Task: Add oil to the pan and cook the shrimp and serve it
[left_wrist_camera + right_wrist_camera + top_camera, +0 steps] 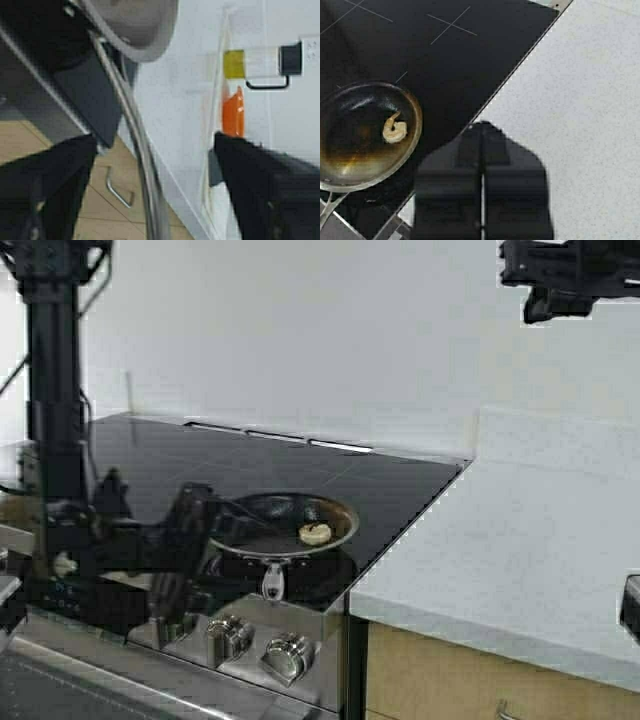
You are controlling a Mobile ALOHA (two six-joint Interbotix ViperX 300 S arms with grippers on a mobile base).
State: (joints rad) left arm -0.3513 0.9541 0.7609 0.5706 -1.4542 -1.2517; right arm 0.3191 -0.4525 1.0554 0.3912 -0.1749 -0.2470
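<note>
shrimp (315, 533) cooking in pan (285, 525) near cooktop (250, 470) front edge; left gripper (190, 530) jaws apart around the handle to steady it, right gripper (481, 200) jaws together, idle above

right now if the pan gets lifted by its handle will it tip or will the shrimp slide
The pan probably tips bowl-down: its handle is short against the wide bowl. The shrimp lies loose on a glossy, seemingly oiled floor, so it likely slides. The left gripper sits at the pan's handle.

The shrimp (315, 533) lies in the pan (262, 513), on the cooktop (250, 465); the counter (520, 540) lies to my right.
</note>
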